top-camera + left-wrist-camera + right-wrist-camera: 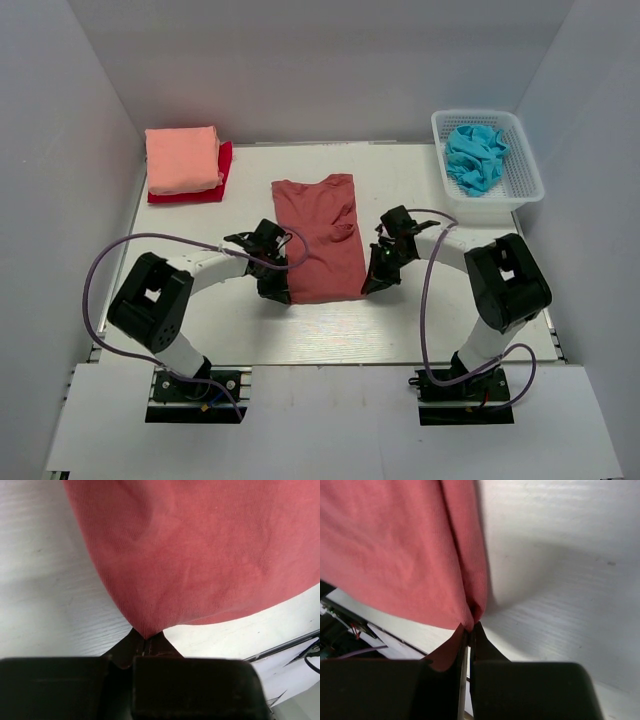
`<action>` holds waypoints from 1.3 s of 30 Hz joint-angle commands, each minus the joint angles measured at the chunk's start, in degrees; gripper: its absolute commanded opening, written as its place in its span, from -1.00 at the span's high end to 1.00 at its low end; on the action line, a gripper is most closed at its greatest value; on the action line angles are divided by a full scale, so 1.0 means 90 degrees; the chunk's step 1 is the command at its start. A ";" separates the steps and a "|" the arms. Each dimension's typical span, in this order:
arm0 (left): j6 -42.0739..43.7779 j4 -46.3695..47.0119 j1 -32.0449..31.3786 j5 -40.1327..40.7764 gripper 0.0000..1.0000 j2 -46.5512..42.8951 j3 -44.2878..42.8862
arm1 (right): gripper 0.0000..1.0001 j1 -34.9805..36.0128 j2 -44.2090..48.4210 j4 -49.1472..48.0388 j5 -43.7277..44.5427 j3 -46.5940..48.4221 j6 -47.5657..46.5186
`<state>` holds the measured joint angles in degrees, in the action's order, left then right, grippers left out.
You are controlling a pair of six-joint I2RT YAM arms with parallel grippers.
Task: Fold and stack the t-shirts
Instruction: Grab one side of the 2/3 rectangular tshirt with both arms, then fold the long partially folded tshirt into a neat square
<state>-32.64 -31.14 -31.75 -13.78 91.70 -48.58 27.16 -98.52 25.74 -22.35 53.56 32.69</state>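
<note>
A dusty brick-red t-shirt (320, 238) lies lengthwise in the middle of the table, folded into a long strip. My left gripper (278, 293) is shut on its near left corner; the left wrist view shows the cloth (200, 555) pinched at the fingertips (145, 639). My right gripper (370, 285) is shut on the near right corner, and in the right wrist view the cloth (395, 550) is caught between the jaws (471, 625). At the back left a folded salmon-pink t-shirt (182, 158) rests on a folded bright red t-shirt (222, 178).
A white mesh basket (520, 180) at the back right holds crumpled blue cloth (476, 156). White walls close the table on the left, right and back. Purple cables loop from both arms near the table's front edge.
</note>
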 commanded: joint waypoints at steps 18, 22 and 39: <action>0.0121 -0.3201 -0.0125 -0.0139 1.00 -0.1538 -0.2726 | 1.00 0.0098 0.2501 0.2677 0.0032 0.2279 -0.0799; 0.0121 -0.3279 -0.0066 0.0426 1.00 -0.1186 -0.3507 | 1.00 -0.0009 0.2178 0.2785 0.0237 0.3059 -0.0761; 0.0043 -0.2722 0.0695 0.1268 1.00 0.0415 -0.4417 | 1.00 -0.0527 0.0117 0.2160 0.0628 0.4976 -0.0224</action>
<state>-32.38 -57.63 -26.57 -3.44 94.59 -85.62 23.53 -96.33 48.05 -17.96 94.76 29.71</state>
